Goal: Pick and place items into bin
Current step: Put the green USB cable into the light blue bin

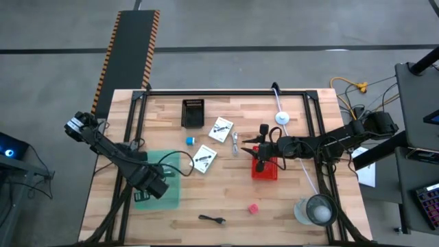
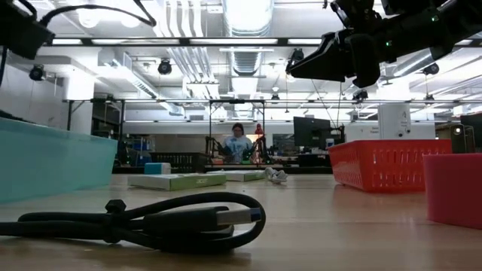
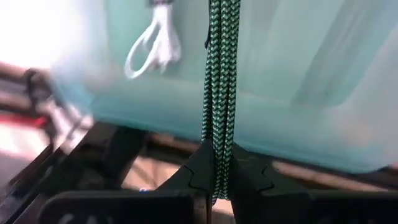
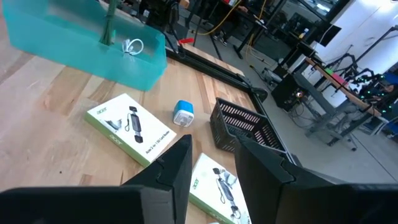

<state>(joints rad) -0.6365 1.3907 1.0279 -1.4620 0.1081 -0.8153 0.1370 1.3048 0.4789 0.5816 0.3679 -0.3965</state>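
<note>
My left gripper is over the teal bin, shut on a green-and-black braided cord. A white cable piece lies inside the bin. My right gripper is open in the air above the far side of a red basket and touches nothing. Flat on the table lie two white printed packets, a blue cube, a white cable piece, a red cube and a black cable. My left gripper pinches the braided cord between its two fingers. Several strands lie side by side at the pinch. From there the cord runs straight away from the fingers, over the teal bin's wall.
A black mesh basket stands near the far edge. A large round clear container sits at the near right corner. A white cable crosses the table's right part. Bare wood lies between the red cube and the packets.
</note>
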